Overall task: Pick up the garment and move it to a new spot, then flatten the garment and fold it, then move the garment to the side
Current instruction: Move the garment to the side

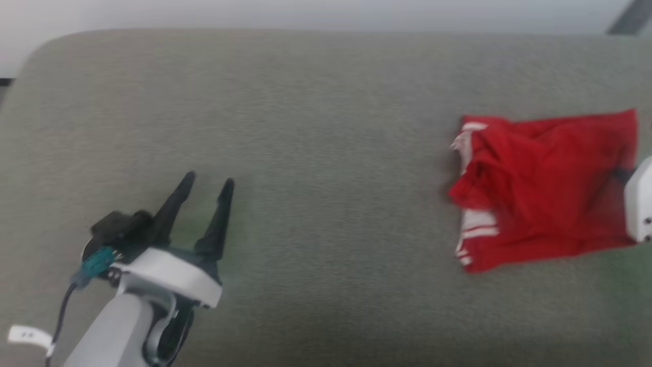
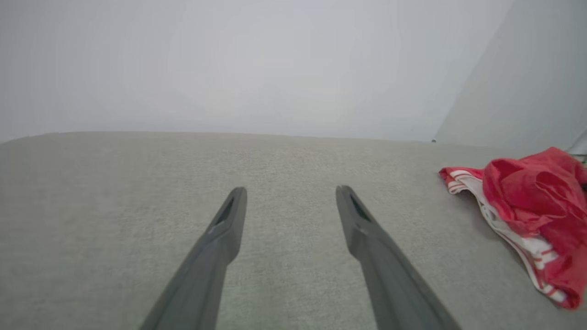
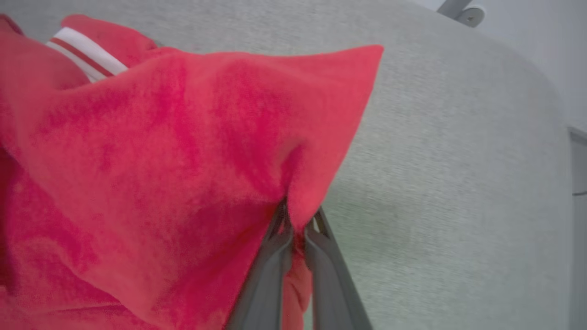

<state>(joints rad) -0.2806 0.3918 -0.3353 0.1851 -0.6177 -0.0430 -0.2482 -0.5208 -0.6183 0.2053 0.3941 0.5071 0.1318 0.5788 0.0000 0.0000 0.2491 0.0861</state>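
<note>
The garment (image 1: pixel 545 188), thin red fabric with red-white striped trim, lies crumpled in a rough rectangle at the right end of the nubbly grey-green surface (image 1: pixel 326 127). The right claw (image 3: pixel 299 223) pinches a fold of the red right edge between its closed dark fingers. The left claw (image 1: pixel 209 179) hovers over the surface's left end, tapered fingers spread, empty.

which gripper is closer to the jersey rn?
Right. The right gripper is shut on a fold of the jersey; the left gripper hangs open over the grey surface, well apart from it.
</note>
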